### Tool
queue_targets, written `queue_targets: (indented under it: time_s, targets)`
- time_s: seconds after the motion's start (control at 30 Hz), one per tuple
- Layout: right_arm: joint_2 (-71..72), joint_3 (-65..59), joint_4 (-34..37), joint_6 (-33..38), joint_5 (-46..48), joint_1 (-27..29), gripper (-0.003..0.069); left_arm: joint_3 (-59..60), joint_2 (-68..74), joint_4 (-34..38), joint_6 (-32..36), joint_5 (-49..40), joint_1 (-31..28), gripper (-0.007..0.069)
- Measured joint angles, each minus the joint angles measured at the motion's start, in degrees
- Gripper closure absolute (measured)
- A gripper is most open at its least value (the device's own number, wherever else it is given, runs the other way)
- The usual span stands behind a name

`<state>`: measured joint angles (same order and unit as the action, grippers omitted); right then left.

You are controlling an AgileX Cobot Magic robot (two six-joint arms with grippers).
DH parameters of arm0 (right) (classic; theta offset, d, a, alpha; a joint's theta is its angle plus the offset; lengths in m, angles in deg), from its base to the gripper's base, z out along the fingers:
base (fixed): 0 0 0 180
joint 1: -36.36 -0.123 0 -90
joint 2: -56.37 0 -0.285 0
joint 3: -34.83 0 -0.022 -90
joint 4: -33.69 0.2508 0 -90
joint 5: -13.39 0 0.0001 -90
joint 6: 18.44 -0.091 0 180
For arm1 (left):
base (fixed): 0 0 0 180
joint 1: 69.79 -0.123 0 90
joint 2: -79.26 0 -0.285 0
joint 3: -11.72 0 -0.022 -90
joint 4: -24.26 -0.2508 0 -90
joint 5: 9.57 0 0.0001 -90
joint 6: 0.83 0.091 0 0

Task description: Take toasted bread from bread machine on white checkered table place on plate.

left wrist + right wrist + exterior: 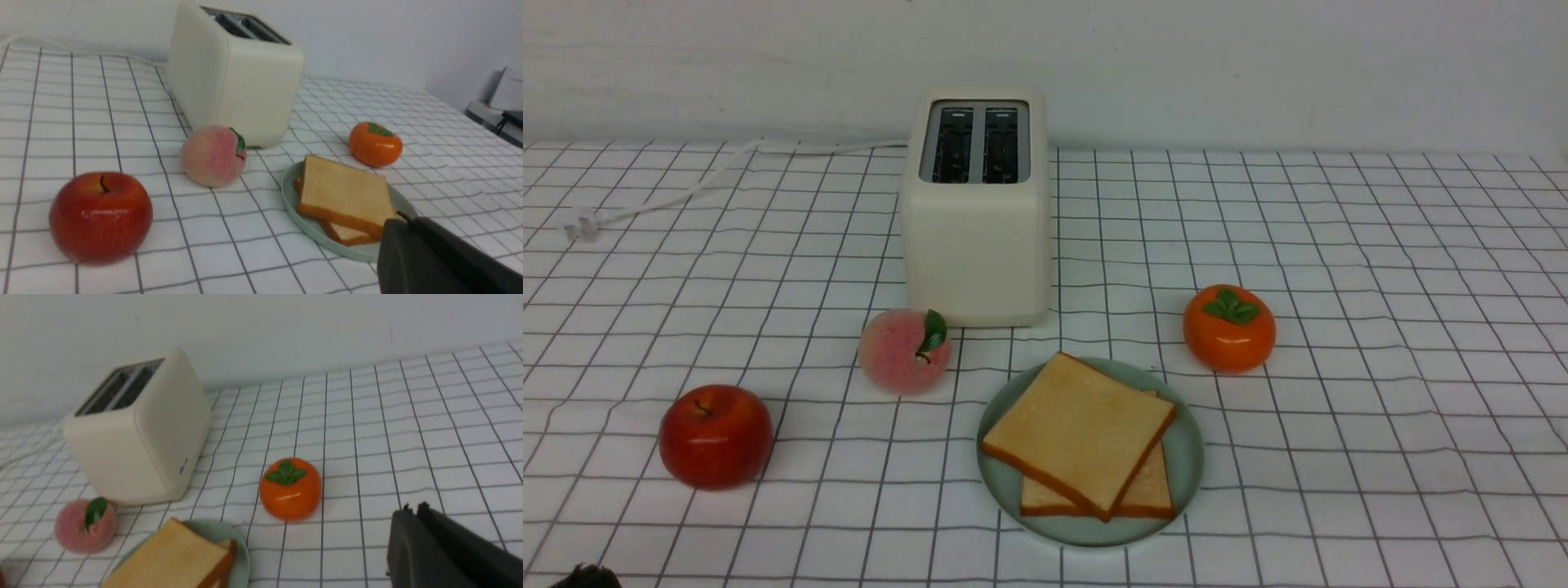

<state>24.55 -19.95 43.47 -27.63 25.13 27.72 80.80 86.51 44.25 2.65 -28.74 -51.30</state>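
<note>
The toasted bread (1078,429) lies on the plate (1188,457), two slices stacked: the upper one is turned cornerwise over the lower one (1152,494), whose edge shows at about 5 o'clock from the stack's middle. The plate sits on the white checkered table (1380,327) near the front middle of the front view. The bread machine (977,245) stands upright at 11 o'clock from the plate, near the back wall, both dark slots on top showing no bread. Its white cord (678,192) trails off toward 9 o'clock and ends in a plug lying on the cloth.

A peach (903,352) rests just in front of the toaster's near corner, at 10 o'clock from the plate. A persimmon (1228,327) sits at 1 o'clock from the plate, close to it but apart. A red apple (716,436) lies well off at 9 o'clock.

The cloth is slightly wrinkled, its grid lines wavering. Behind it rises a plain pale wall (1258,65).

The left gripper (402,218) shows only as a dark finger tip in its wrist view, over the plate's edge; it is shut, holding nothing. The right gripper (412,508) appears in its wrist view with two dark tips pressed close together, holding nothing, above bare cloth near the persimmon.
</note>
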Motion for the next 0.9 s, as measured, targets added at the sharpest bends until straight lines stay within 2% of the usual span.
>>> queue_targets:
  time_s: [0.13, 0.4, 0.6, 0.63, 0.77, 0.9]
  targets:
    - [0.0, -4.8, 0.1, -0.2, -4.1, 0.0, 0.0651, 1.1, 0.0, 0.0, 0.0, -1.3, 0.0, 0.0638]
    - [0.1, -11.6, 0.1, -0.2, -3.5, 0.0, 0.0645, 1.4, 0.0, 0.0, 0.0, -1.7, 0.0, 0.0638]
    - [9.5, -18.4, -3.6, -0.2, -2.2, 1.9, 0.0643, 1.4, 0.0, 0.0, 0.0, -1.7, 0.0, 0.0638]
    - [15.3, -22.1, -7.0, -0.2, -1.5, 2.9, 0.0643, 1.4, 0.0, 0.0, 0.0, -1.7, 0.0, 0.0638]
    - [23.7, -23.7, -11.7, -0.3, 9.0, 3.5, 0.0643, 1.4, 0.0, 0.0, 0.0, -1.8, 0.0, 0.0638]
    - [24.6, -23.6, -12.3, -0.4, 9.8, 3.5, 0.0646, 1.4, 0.0, 0.2, 0.0, -1.9, 0.0, 0.0638]
